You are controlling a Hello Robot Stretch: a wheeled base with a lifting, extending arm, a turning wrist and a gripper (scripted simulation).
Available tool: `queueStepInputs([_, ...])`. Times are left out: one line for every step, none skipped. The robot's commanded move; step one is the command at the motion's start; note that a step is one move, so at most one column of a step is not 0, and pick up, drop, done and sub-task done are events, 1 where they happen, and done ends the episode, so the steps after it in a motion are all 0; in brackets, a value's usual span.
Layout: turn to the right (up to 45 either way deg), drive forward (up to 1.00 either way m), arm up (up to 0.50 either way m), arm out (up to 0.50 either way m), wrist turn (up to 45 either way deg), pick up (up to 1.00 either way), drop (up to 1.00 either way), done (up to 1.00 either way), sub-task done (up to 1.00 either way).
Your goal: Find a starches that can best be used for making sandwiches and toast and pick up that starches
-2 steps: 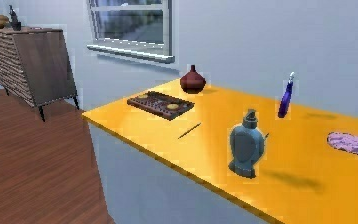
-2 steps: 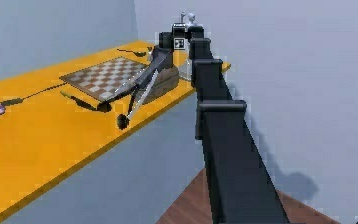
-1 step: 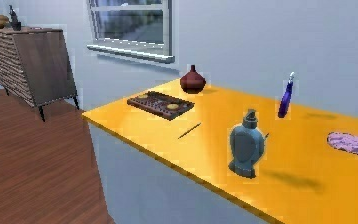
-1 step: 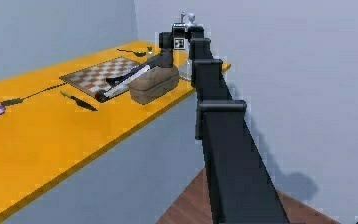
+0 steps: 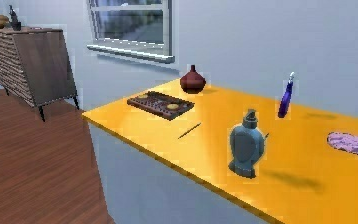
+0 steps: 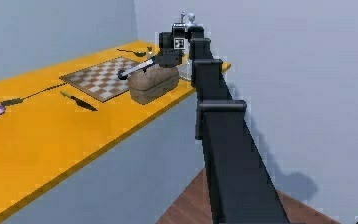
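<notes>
Brown rounded bread loaf (image 6: 149, 88) lies on a long glossy orange countertop (image 6: 47, 140) at the upper middle of the arm side view, touching one corner of a single brown-and-cream checkered board (image 6: 105, 75). The robot's dark two-finger gripper (image 6: 152, 66) sits right at the loaf's top, and it cannot be told whether its jaws grip anything. One dark slim utensil (image 6: 77, 98) lies left of the board. In the forward view the counter stands in a pale blue-walled room with a white-framed window (image 5: 130, 25) at the top, a slatted wooden dresser (image 5: 32, 62) at upper left and a reddish plank floor (image 5: 37, 170). On it stand one dark red round vase (image 5: 192, 78), contents hidden, one grey-blue figured bottle (image 5: 246, 145), one slim blue bottle (image 5: 286, 96), and one dark flat tray (image 5: 160, 103) holding unclear small bits.
</notes>
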Motion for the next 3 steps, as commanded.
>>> queueStepInputs([0.0,0.00,0.00,0.00,6.0,0.00,0.00,0.00,0.00])
queueStepInputs([0.0,0.00,-0.08,0.00,0.0,0.00,0.00,0.00,0.00])
queueStepInputs([0.0,0.00,0.00,0.00,0.0,1.00,0.00,0.00,0.00])
